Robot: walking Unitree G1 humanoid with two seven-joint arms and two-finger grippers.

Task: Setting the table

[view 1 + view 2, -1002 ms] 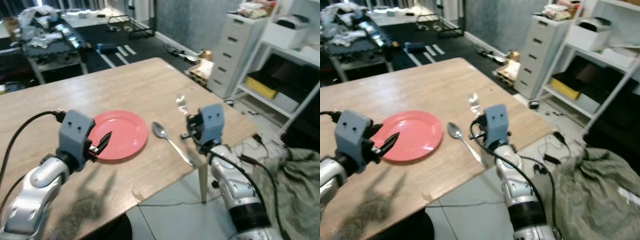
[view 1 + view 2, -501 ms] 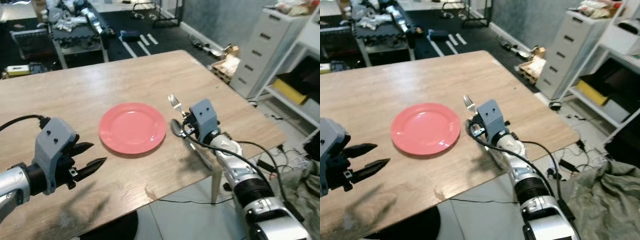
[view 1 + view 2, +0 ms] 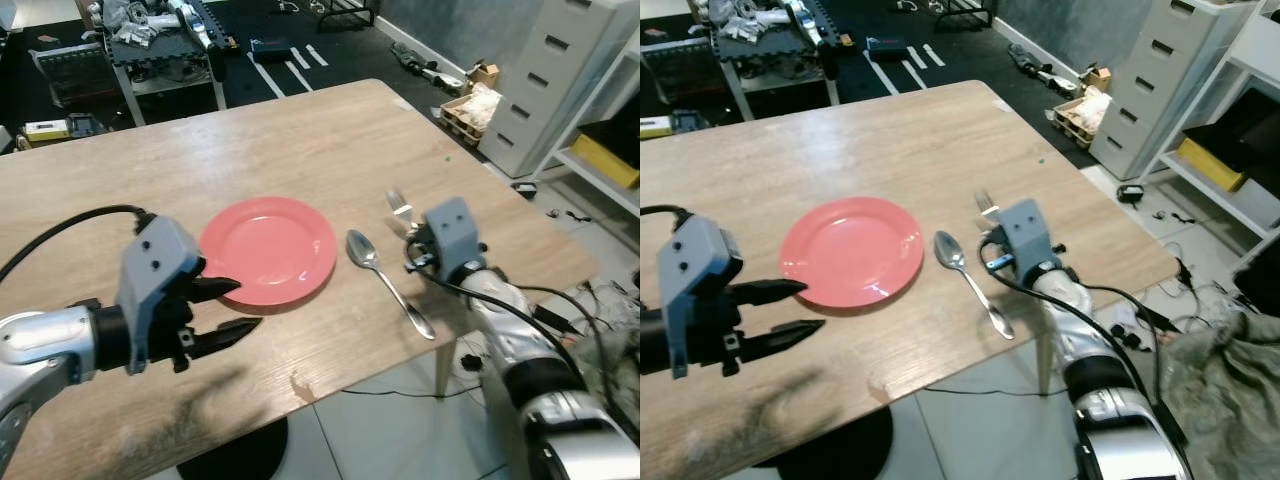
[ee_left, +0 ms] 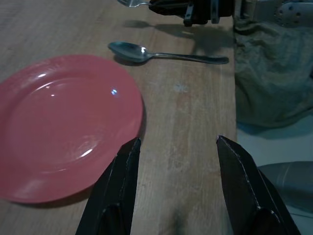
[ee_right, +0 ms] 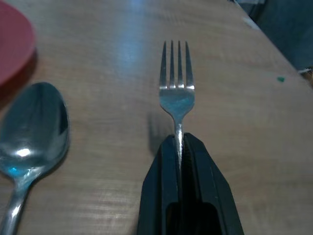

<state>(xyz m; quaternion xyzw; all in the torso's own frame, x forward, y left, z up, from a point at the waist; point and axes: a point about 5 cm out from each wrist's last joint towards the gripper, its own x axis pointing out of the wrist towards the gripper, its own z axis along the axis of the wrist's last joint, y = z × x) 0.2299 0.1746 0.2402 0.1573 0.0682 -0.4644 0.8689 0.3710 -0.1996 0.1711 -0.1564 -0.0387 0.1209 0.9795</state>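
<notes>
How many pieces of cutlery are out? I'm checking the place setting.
2: a spoon lying on the table right of the red plate, and a fork held in the right hand beside it.

Red plate (image 3: 268,249), spoon (image 3: 388,281), fork (image 5: 177,93).

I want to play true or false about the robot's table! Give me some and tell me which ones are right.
1. The right tool is holding a fork. True.
2. The spoon lies on the pink plate. False: it lies on the table, beside the plate.
3. The left tool is open and holds nothing. True.
4. The fork is left of the plate. False: it is to the right, past the spoon.
</notes>
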